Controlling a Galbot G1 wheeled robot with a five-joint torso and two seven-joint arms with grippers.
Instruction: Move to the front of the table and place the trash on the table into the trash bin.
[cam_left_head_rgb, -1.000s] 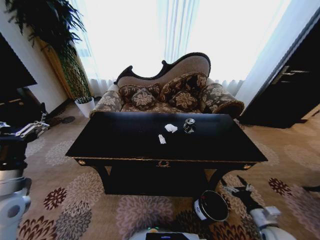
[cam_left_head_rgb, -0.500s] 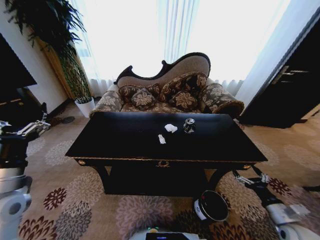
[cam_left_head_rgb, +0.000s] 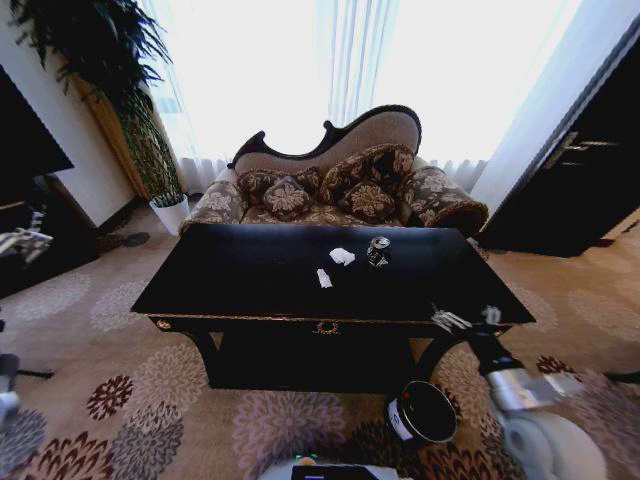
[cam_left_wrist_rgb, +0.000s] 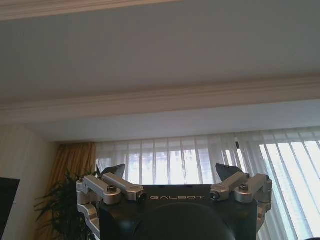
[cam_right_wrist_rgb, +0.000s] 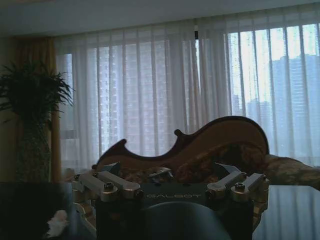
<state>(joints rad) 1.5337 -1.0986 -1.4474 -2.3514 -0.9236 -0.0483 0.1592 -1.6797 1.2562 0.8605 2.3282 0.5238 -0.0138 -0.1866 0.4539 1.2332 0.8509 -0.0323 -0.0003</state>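
Observation:
The black table (cam_left_head_rgb: 250, 270) stands right in front of me in the head view. Trash lies on its middle: a dark can (cam_left_head_rgb: 378, 250), a crumpled white paper wad (cam_left_head_rgb: 342, 256) and a small white scrap (cam_left_head_rgb: 323, 278). The round dark trash bin (cam_left_head_rgb: 422, 412) sits on the carpet below the table's front right. My right gripper (cam_left_head_rgb: 465, 316) hovers open at the table's front right edge, above the bin. Its wrist view looks across the tabletop (cam_right_wrist_rgb: 25, 210) past the open right gripper (cam_right_wrist_rgb: 169, 170) to the paper wad (cam_right_wrist_rgb: 56, 222). My left gripper (cam_left_head_rgb: 22, 243) is raised far left, open (cam_left_wrist_rgb: 170, 172), pointing at the curtains.
A patterned sofa (cam_left_head_rgb: 340, 185) stands behind the table. A white plant pot (cam_left_head_rgb: 170, 212) with a tall plant is at the back left, and a dark door (cam_left_head_rgb: 580, 180) at the right. Flowered carpet (cam_left_head_rgb: 150, 400) lies around the table.
My right arm rose from beside the bin up to the table's front right edge. My left arm swung outward to the left, and its white forearm left the picture.

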